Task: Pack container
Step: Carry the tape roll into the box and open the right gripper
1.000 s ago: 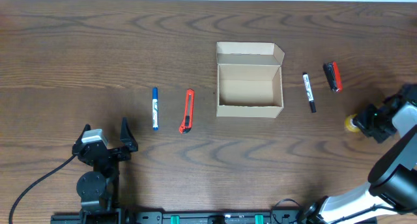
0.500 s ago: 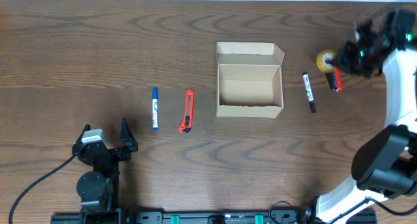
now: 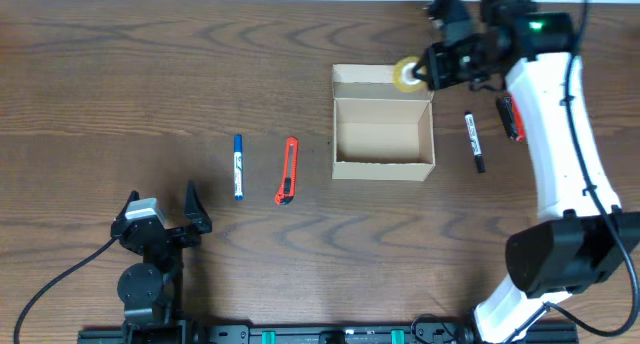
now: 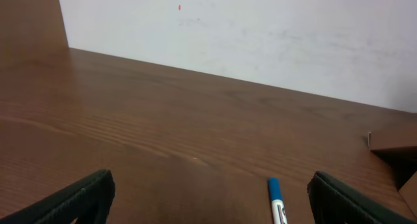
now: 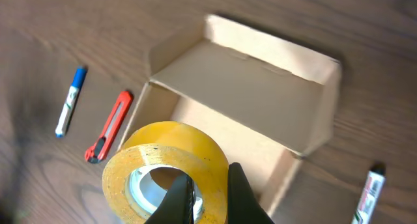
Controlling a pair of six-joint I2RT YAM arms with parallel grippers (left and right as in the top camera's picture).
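The tan cardboard container (image 3: 384,162) stands open at mid-table, its flap lid (image 3: 384,76) folded back; it also shows in the right wrist view (image 5: 260,100). My right gripper (image 3: 425,72) is shut on a yellow tape roll (image 3: 407,74) and holds it above the container's back right corner; the right wrist view shows the roll (image 5: 166,168) pinched between the fingers (image 5: 208,198). My left gripper (image 3: 165,224) is open and empty near the table's front left, with its fingers at the edges of the left wrist view (image 4: 208,198).
A blue marker (image 3: 238,167) and a red box cutter (image 3: 288,170) lie left of the container. A black marker (image 3: 474,141) and a red-black object (image 3: 511,117) lie right of it. The blue marker's tip shows in the left wrist view (image 4: 276,198).
My right gripper has carried the tape roll from the table's right side up and leftward to above the container's back edge. The left arm has not moved.
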